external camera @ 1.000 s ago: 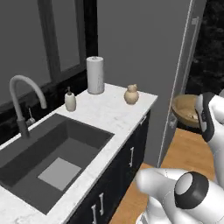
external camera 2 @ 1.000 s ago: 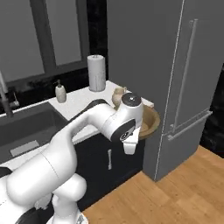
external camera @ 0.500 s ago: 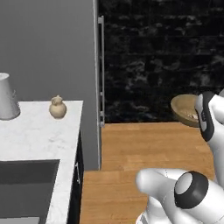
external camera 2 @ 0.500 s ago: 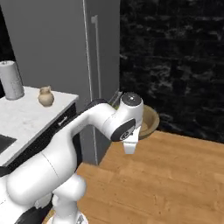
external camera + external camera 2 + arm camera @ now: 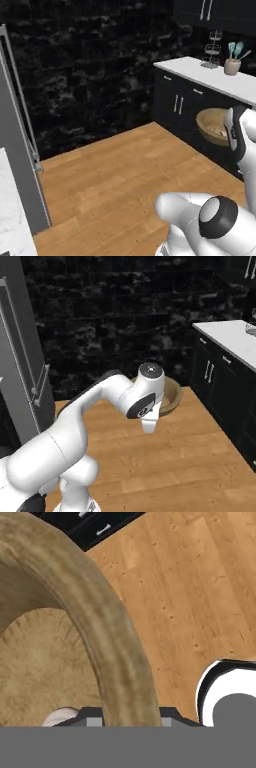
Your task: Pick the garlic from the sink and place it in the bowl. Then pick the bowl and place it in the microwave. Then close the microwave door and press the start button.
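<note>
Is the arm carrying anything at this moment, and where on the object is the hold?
It carries the round tan-brown wooden bowl, gripped at its rim. A pale rounded thing, likely the garlic, lies inside.

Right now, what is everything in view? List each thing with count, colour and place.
bowl: one, tan-brown wood, carried above the floor at the end of the arm, its rim close up in the hand view.
garlic: one, pale, partly hidden low inside the bowl in the hand view.
fridge: one, grey with a long handle, at the left.
counters: two, white-topped, one over black cabinets at the right, one at the near left edge.
utensil holder: one, beige, with teal utensils, on the right counter.
tiered wire stand: one, grey, beside the holder.
wall: black brick, at the back.
floor: orange-brown wood.
arm: one, white, reaching forward.
gripper: at the bowl's rim; fingers hidden.
</note>
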You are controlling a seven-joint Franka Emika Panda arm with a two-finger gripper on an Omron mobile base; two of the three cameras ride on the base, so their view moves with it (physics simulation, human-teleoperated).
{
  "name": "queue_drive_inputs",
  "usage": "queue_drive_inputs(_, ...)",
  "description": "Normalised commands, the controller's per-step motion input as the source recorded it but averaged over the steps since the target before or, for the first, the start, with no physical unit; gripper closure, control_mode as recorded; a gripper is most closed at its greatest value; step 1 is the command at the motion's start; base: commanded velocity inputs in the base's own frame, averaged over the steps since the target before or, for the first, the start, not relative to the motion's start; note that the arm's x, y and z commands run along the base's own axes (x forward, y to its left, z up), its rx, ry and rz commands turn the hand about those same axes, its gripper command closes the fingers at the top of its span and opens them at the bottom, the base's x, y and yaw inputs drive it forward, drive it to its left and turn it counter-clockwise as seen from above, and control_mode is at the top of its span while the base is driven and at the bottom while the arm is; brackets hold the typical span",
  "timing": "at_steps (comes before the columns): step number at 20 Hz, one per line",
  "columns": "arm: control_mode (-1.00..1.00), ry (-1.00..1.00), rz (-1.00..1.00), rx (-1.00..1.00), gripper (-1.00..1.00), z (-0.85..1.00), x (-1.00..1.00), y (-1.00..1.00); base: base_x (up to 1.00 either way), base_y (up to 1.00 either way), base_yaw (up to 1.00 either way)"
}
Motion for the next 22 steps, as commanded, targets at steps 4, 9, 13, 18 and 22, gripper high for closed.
queue_drive_inputs(4,1.0,0.0,0.0,0.0,1.0,0.0,0.0,0.0,-0.03,0.04,-0.73)
queue_drive_inputs(9,1.0,0.0,0.0,0.0,1.0,0.0,0.0,0.0,-0.06,0.0,-0.77)
queue_drive_inputs(13,1.0,0.0,0.0,0.0,1.0,0.0,0.0,0.0,-0.1,0.0,-0.79)
queue_drive_inputs(18,1.0,0.0,0.0,0.0,1.0,0.0,0.0,0.0,-0.13,0.02,-0.46)
queue_drive_inputs(22,1.0,0.0,0.0,0.0,1.0,0.0,0.0,0.0,0.0,-0.03,0.0)
